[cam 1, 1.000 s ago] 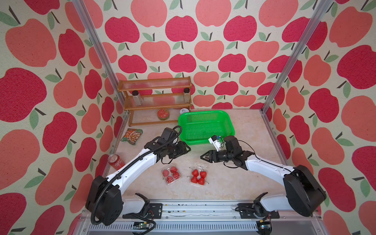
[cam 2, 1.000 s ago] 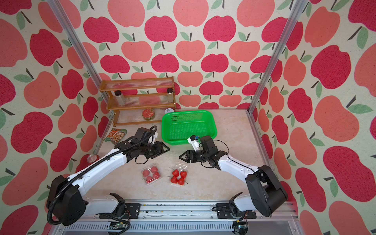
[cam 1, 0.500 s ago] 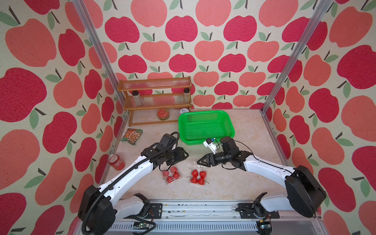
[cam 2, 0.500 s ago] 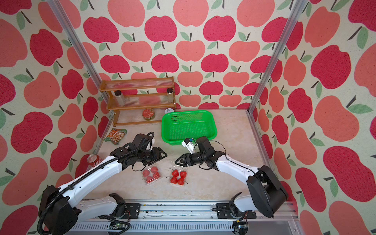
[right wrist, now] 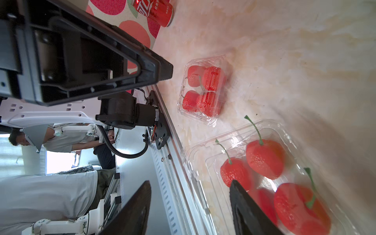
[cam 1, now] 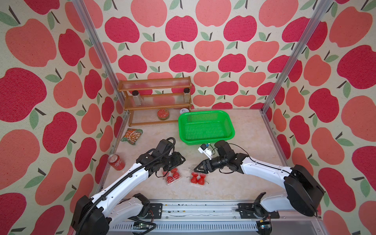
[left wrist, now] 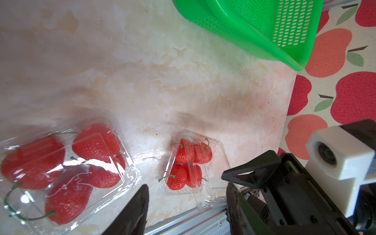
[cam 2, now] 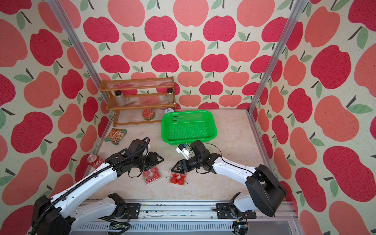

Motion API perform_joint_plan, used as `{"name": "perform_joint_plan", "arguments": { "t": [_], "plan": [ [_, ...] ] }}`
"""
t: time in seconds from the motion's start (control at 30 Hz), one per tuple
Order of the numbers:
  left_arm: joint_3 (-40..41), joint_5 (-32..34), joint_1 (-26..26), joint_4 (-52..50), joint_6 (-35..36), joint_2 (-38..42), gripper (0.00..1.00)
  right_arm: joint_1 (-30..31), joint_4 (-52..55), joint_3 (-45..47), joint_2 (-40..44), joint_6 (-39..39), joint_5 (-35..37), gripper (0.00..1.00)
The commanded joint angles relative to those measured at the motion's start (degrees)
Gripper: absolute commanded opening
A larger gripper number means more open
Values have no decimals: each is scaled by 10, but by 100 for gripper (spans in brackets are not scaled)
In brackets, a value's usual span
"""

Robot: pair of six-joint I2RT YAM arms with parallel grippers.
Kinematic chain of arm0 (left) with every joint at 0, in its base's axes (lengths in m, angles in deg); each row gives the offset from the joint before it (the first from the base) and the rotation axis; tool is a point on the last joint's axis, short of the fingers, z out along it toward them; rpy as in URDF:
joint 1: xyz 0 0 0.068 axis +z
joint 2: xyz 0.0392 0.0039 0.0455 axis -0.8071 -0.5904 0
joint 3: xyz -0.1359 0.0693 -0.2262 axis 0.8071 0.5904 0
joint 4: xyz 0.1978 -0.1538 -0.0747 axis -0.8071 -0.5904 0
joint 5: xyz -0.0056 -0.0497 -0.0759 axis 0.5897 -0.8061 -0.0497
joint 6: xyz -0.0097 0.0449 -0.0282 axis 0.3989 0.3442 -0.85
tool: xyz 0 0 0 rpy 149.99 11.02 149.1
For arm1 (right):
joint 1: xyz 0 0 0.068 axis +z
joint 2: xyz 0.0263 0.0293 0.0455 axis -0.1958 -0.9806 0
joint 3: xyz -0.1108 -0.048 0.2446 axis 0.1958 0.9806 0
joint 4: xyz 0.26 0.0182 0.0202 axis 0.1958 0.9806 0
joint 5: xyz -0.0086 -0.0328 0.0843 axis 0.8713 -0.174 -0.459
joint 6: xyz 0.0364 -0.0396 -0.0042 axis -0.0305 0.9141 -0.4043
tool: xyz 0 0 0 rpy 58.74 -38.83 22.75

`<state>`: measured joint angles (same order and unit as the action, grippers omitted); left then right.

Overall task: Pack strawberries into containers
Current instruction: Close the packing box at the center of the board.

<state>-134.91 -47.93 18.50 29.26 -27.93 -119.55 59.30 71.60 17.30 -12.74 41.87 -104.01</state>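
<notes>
Apple-print wallpaper [cam 1: 183,26] walled in a pale marble table [cam 1: 234,183]. At lower centre of both top views two clear containers [left wrist: 132,169] sat side by side, just apart, with four strawberries [left wrist: 95,140] in each. The green basket [cam 1: 232,130] above them held none.

The left gripper [cam 1: 182,159] hung over the upper edge of the container on the frame's left, jaws apart and holding nothing. The right gripper [cam 1: 195,168] hung over the other container's upper edge, jaws likewise apart and empty.

In the wrist views the container under the left gripper looked lidded. The other one's lid seemed to lie open beside its berries, whose stems poked up. Loading therefore looked finished, and closing looked to be the step in hand.

The next move would call for the right gripper to fold that flap over and press until it caught. It would need to press gently, since the thin box could skid or buckle, and the left gripper might steady it.
</notes>
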Motion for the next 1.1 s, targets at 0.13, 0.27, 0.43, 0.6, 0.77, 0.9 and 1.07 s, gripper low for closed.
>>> {"name": "perform_joint_plan", "arguments": {
  "t": [0.13, 0.27, 0.43, 0.6, 0.77, 0.9, 1.07],
  "plan": [
    [22, 17, -30, -14, -30, 2, 59, 21, 52, -17, -45, 7, 3, 63],
    [42, 12, -45, 4, -48, 2, 59, 25, 66, -30, -78, 7, -13, 63],
    [52, 8, -74, 18, -57, -15, 58, 26, 85, -41, -98, 9, -5, 62],
    [66, 2, -105, 54, -65, -46, 55, 27, 94, -49, -113, 8, 0, 62],
    [73, -1, -127, 70, -65, -68, 54, 28, 111, -56, -119, 9, 12, 61],
    [92, -9, -141, 96, -80, -70, 54, 28, 116, -58, -123, 9, 7, 61],
    [95, -16, -166, 105, -85, -99, 53, 28, 117, -58, -134, 0, 3, 61]
  ]
}}
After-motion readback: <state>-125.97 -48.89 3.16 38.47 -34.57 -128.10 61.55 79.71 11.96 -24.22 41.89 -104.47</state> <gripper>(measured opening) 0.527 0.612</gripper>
